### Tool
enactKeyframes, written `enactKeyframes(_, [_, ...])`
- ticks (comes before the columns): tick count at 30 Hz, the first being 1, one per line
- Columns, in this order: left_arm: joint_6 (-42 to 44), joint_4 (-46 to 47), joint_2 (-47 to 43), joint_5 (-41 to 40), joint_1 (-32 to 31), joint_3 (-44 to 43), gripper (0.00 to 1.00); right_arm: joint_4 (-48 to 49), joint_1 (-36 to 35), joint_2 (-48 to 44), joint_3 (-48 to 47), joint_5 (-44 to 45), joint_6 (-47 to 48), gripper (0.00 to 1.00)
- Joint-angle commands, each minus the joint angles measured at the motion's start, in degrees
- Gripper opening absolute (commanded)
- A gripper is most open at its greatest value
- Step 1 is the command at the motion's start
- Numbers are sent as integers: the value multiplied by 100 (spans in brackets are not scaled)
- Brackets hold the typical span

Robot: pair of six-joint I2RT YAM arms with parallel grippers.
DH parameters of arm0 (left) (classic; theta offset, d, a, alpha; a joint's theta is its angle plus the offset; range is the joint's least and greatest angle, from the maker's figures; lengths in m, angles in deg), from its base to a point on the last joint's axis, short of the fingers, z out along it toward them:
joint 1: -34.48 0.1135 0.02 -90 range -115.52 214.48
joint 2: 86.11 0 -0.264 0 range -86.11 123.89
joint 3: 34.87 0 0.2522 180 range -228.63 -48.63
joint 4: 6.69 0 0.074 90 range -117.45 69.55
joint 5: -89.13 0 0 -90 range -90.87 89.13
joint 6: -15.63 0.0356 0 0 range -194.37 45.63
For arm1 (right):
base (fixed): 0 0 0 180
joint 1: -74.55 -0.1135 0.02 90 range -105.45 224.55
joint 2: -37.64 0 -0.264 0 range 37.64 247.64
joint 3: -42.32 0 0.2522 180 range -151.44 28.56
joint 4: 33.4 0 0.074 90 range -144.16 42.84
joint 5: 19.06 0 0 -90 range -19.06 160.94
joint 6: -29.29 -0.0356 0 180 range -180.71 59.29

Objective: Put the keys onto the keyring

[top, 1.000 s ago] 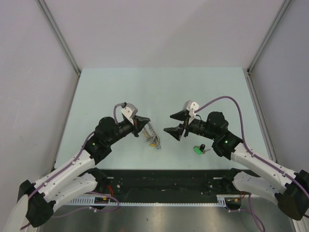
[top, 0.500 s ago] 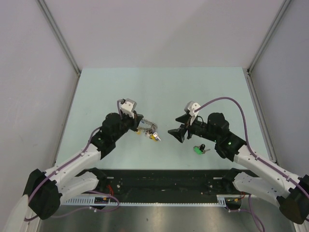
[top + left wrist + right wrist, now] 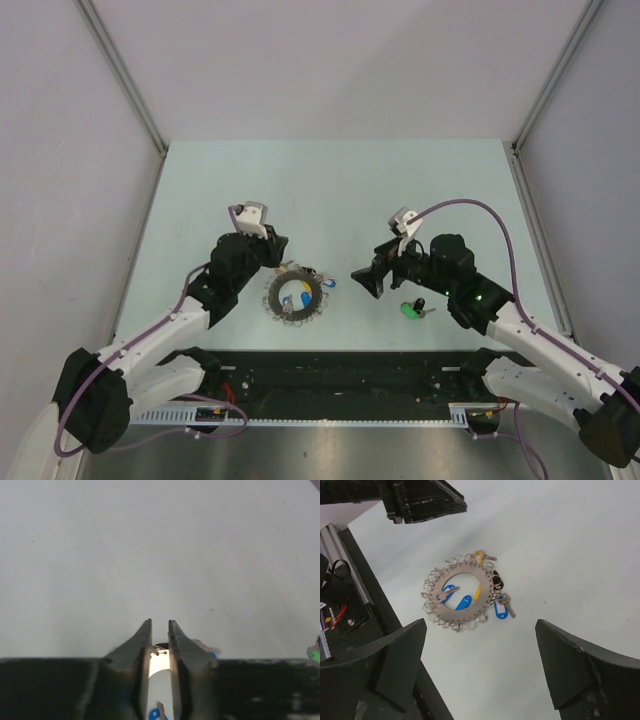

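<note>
Keyring (image 3: pixel 278 300) position, top view: it is laid flat on the table (image 3: pixel 330 190), between the two arms and nearer the left one. Keys (image 3: pixel 297 297) are seen inside its opening, and more at its right edge. The left gripper (image 3: pixel 283 262) is held just behind the keyring and is not in contact with it. The right gripper (image 3: pixel 364 262) is held well to the right of the keyring, with its fingers spread wide. A green key (image 3: pixel 408 312) is seen loose on the table beside the right arm (a dark key lies against it).

Left wrist view: the fingers (image 3: pixel 145 640) are shown narrowly apart, and nothing is clamped between them. Through the gap, a small part of the keyring's looped edge is seen on the table below.

Right wrist view: the fingers (image 3: pixel 395 665) are shown wide apart, with nothing held. The keyring is seen flat on the table ahead of them, edged all round with wire loops. Two blue keys are seen within its opening, and a third just outside its lower right edge. A yellow head is seen at the top edge. Which keys are hooked to a loop cannot be told.
</note>
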Motion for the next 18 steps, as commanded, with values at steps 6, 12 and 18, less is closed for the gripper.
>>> enactKeyframes(6, [-308,-844,-647,-494,141,-407,67,-384,129,-394,-82,787,-866,100])
enactKeyframes(12, [-624,-1854,-841,-862,158,-881,100,-612,225,-649,-82,1113,-1113,100])
enactKeyframes(18, [-677,-2707,-1008,-986,167,-1268,100,-726,375,-711,-91,1210,-1438,100])
